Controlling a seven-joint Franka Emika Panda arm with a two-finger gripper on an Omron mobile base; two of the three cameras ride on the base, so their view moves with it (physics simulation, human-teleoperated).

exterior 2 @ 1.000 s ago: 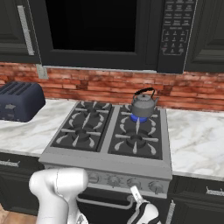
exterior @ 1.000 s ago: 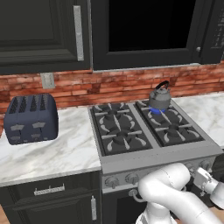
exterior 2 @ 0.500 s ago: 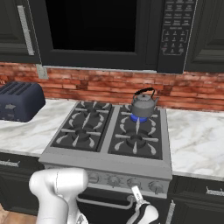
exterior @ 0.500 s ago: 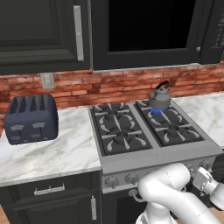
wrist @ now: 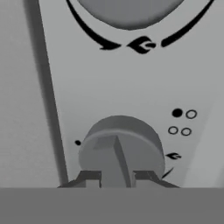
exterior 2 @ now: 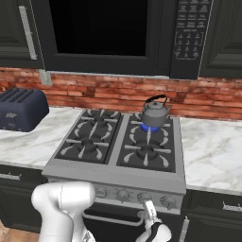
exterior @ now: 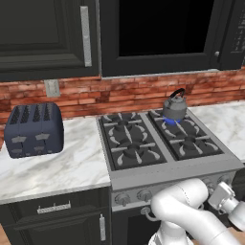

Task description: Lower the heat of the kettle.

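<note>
The small grey kettle (exterior: 174, 108) (exterior 2: 154, 113) with a black arched handle stands on the stove's back right burner, over a blue flame (exterior 2: 150, 127). My gripper (exterior 2: 149, 211) is low in front of the stove, at the row of knobs on the front panel. In the hand view a round grey knob (wrist: 120, 144) is very close, and my gripper (wrist: 117, 177) is shut on its raised ridge, one fingertip against each side. A second knob (wrist: 131, 11) shows at the top of the hand view.
A dark blue toaster (exterior: 33, 129) sits on the marble counter (exterior: 62, 167) left of the stove. A dark microwave (exterior 2: 191, 35) and cabinets hang above. The arm's white elbow (exterior: 184, 206) stands before the oven door.
The hand has turned in place at the same knob. The kettle and its flame look the same.
</note>
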